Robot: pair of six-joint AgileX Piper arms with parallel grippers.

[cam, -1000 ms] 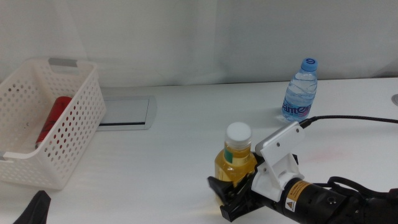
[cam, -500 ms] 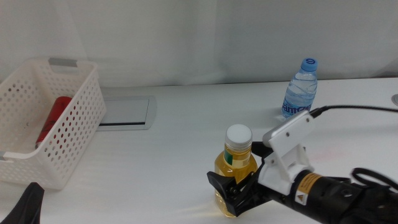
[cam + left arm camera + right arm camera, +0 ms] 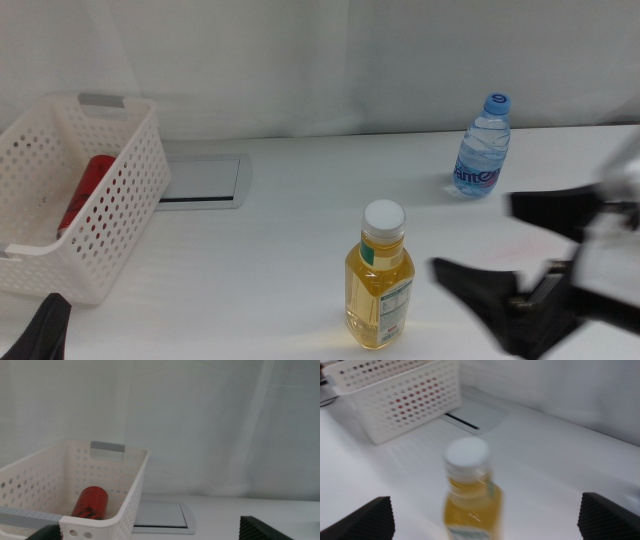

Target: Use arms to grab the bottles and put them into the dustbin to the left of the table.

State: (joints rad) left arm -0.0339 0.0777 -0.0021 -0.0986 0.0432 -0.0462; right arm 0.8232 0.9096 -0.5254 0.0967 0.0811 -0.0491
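The yellow-liquid bottle (image 3: 380,278) with a white cap stands upright and free on the white table (image 3: 290,230); it also shows in the right wrist view (image 3: 470,490). My right gripper (image 3: 471,234) is open wide, blurred, just right of it and not touching it (image 3: 485,512). The clear water bottle (image 3: 483,145) with a blue cap stands at the back right. The red can (image 3: 85,190) lies inside the white dustbin (image 3: 118,225) at the left; the left wrist view shows the can (image 3: 90,502) and the dustbin (image 3: 131,485). My left gripper (image 3: 150,531) is open and waits at the front left (image 3: 48,332).
A flat grey hatch (image 3: 200,180) is set into the table just right of the dustbin, and shows in the left wrist view (image 3: 161,515) and the right wrist view (image 3: 476,414). A white curtain backs the table.
My right gripper has let go of the yellow bottle, opened wide and pulled back to the right. The bottle stays upright on the table. The left arm has barely moved.
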